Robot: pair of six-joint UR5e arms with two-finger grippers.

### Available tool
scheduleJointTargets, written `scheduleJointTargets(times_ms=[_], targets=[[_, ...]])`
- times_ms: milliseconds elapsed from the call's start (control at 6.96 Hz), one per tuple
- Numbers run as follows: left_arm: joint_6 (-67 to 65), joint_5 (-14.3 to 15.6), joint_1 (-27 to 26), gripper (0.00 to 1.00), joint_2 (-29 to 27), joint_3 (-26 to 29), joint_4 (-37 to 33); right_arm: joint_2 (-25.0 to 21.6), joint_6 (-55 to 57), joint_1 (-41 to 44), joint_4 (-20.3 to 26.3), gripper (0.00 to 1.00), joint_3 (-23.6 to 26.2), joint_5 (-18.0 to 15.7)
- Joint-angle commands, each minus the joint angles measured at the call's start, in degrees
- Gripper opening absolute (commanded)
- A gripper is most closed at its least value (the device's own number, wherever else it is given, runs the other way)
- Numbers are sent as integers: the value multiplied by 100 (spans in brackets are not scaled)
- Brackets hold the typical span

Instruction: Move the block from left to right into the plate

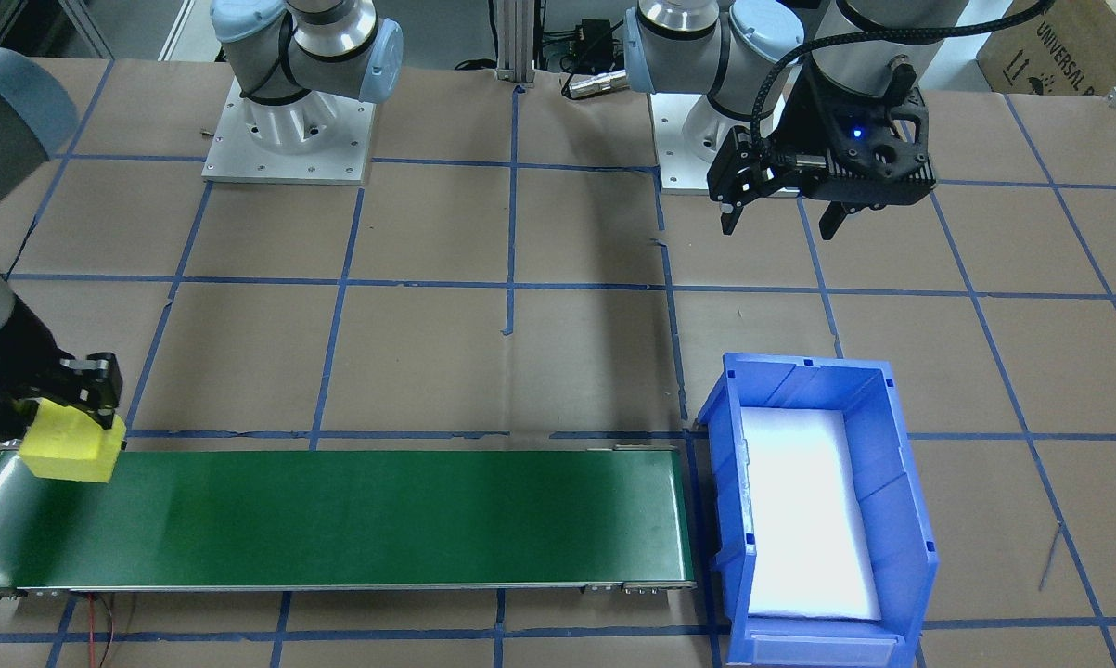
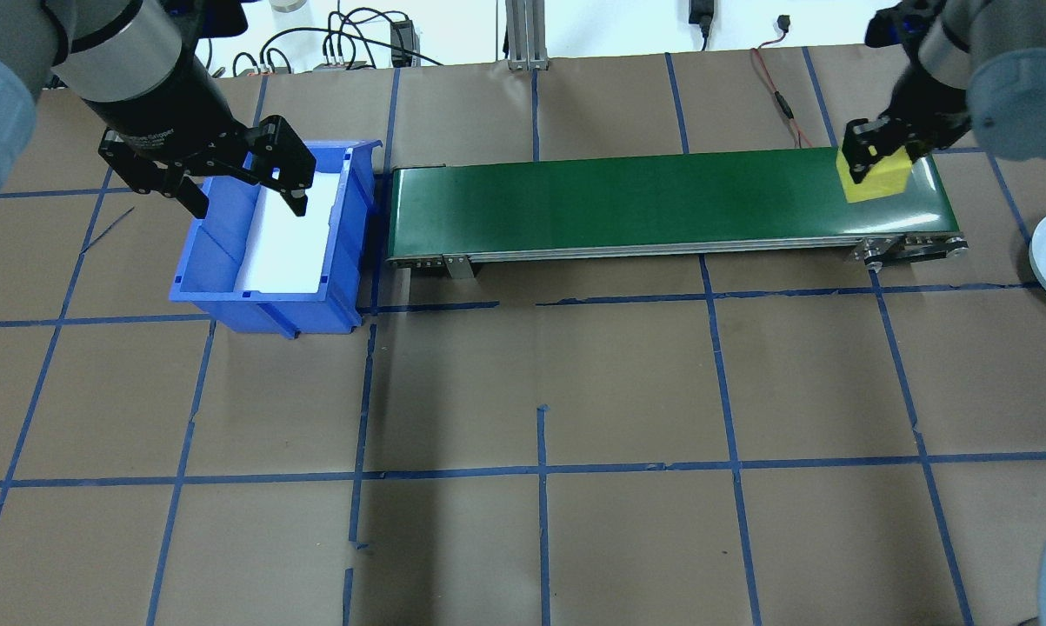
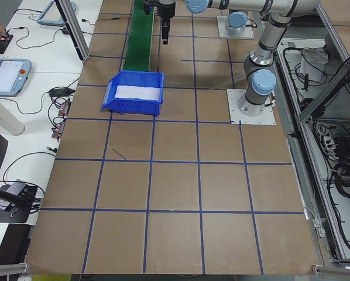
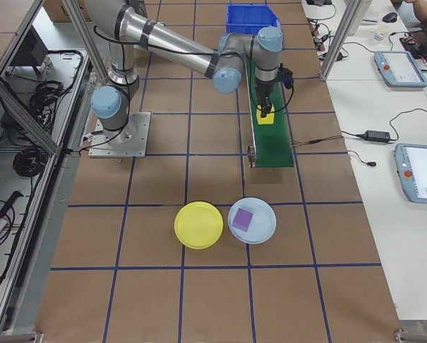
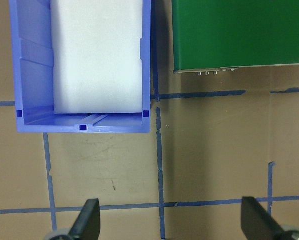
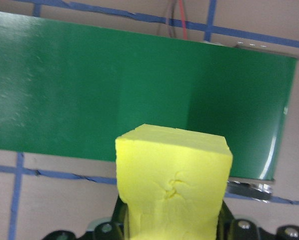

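Observation:
My right gripper (image 2: 875, 149) is shut on the yellow foam block (image 2: 876, 174), holding it at the right end of the green conveyor belt (image 2: 662, 200). In the right wrist view the block (image 6: 172, 185) fills the space between the fingers, with the belt behind it. It is lifted clear of the belt. The yellow plate (image 4: 198, 225) lies empty on the table beyond the belt's end, apart from the block (image 4: 265, 118). My left gripper (image 2: 249, 204) hangs open and empty by the blue bin (image 2: 218, 226).
A pale blue plate (image 4: 252, 223) holding a purple block (image 4: 243, 219) sits beside the yellow plate. The blue bin (image 1: 891, 445), lined with white foam, stands at the belt's (image 1: 353, 520) left end. Blue tape lines grid the brown table.

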Motion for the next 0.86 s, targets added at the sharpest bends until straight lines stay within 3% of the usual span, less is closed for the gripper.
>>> scheduleJointTargets(times_ms=[0, 431, 718], targets=[[0, 0, 0, 100, 0, 8, 0, -90, -1813, -1530, 145, 31, 200, -67], [0, 9, 0, 100, 0, -1, 0, -82, -3364, -3229, 266, 31, 297, -67], [0, 9, 0, 100, 0, -1, 0, -29, -4113, -4136, 434, 31, 716, -40]])
